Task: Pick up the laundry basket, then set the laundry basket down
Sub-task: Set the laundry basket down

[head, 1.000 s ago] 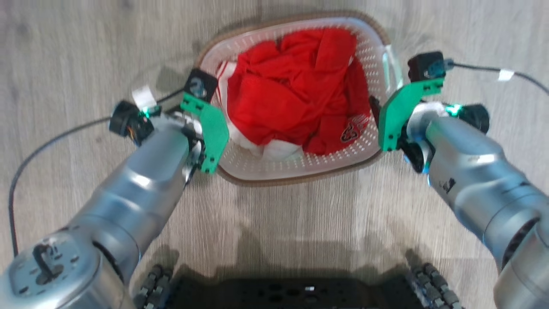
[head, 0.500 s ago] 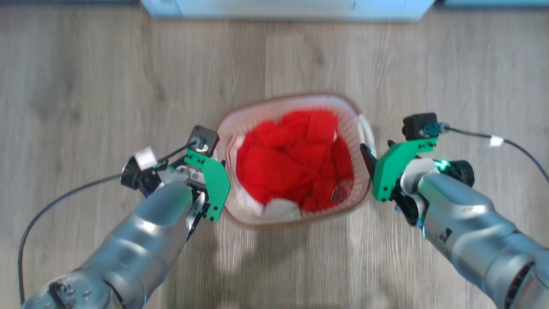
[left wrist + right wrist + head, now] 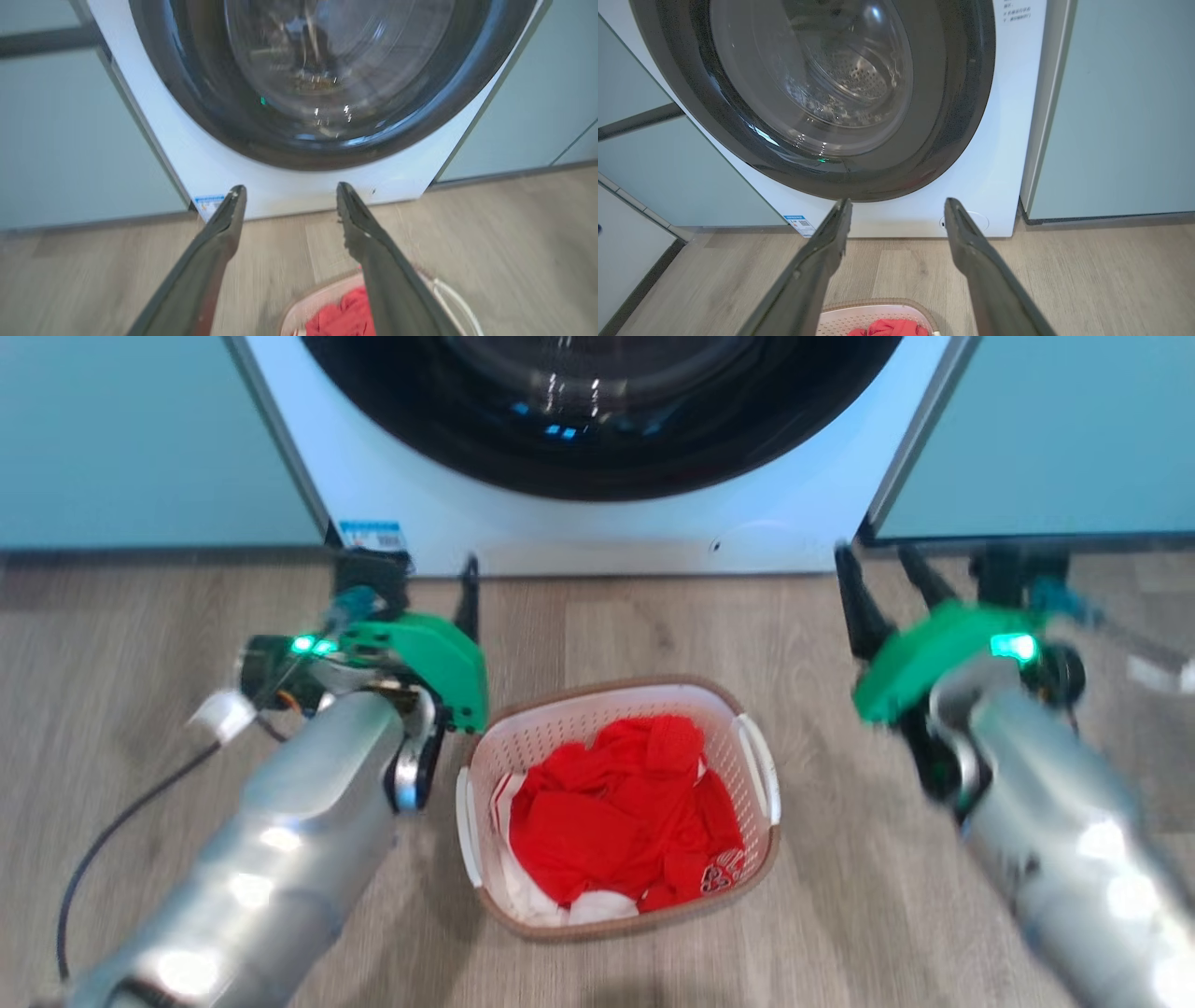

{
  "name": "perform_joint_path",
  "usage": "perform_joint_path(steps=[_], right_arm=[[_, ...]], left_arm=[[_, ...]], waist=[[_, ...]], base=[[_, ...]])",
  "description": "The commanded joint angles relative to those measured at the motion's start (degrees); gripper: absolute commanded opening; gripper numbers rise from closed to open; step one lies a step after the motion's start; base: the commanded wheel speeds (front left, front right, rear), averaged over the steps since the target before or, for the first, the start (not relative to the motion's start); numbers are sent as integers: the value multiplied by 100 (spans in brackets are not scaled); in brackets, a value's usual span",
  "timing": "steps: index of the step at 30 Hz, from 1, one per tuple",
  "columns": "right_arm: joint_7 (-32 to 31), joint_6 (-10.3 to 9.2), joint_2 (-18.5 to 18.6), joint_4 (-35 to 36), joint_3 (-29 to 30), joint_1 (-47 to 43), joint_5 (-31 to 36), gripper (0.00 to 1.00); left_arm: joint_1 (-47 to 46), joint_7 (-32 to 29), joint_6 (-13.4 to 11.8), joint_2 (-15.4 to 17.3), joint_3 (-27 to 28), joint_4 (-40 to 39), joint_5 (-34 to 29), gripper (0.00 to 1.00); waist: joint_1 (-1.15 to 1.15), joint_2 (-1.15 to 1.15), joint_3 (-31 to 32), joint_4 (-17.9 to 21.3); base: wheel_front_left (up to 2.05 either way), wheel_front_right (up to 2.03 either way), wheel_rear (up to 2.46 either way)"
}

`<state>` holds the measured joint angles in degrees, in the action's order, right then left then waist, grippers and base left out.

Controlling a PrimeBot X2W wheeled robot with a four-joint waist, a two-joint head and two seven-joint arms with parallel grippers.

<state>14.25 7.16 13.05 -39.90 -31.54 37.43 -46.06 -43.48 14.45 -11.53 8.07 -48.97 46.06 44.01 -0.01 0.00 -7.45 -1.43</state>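
Note:
The laundry basket (image 3: 560, 728), white with perforated walls, a brown rim and white side handles, stands on the wooden floor before a washing machine. Red clothes (image 3: 625, 812) lie in it. My left gripper (image 3: 448, 588) hangs open to the basket's upper left, apart from it, fingers pointing at the machine. My right gripper (image 3: 878, 565) is open too, well off to the upper right. In the left wrist view the left gripper (image 3: 288, 191) holds nothing, and the basket's rim (image 3: 303, 308) shows low between the fingers. The right gripper (image 3: 899, 205) is likewise empty above the basket's rim (image 3: 878, 305).
A white washing machine (image 3: 597, 537) with a dark round door (image 3: 597, 420) stands right behind the basket. Pale teal cabinet fronts flank it at the left (image 3: 140, 439) and right (image 3: 1055, 429). A black cable (image 3: 103, 840) trails from my left arm.
The head camera has swung up, bringing the washing machine into view. Both grippers, which were at the basket's side handles, have drawn up and away; the basket stays on the floor.

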Motion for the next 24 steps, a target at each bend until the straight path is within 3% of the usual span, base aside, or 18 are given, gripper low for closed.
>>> perform_joint_path(steps=[1,5,11,16,24], right_arm=[[73,33,-107,310,137,-339,298,100],[73,33,-452,1378,1149,-1222,1547,100],[74,33,-826,2447,1710,-2185,2222,100],[74,33,-867,2660,1739,-2623,2454,100],[74,33,-864,2563,1725,-2765,2559,100]], left_arm=[[224,53,-102,215,368,-344,-257,100],[1221,53,-307,223,1598,-1845,-1414,100],[2502,54,-100,-114,2810,-3201,-2683,100],[3221,54,159,-389,3453,-3579,-3157,100],[3424,54,415,-509,3714,-3536,-3441,100]], waist=[[1,0,119,86],[1,0,231,129],[1,0,391,135],[1,0,400,109],[1,0,319,35]], base=[[0,0,0],[0,0,0],[0,0,0],[0,0,0],[0,0,0]])
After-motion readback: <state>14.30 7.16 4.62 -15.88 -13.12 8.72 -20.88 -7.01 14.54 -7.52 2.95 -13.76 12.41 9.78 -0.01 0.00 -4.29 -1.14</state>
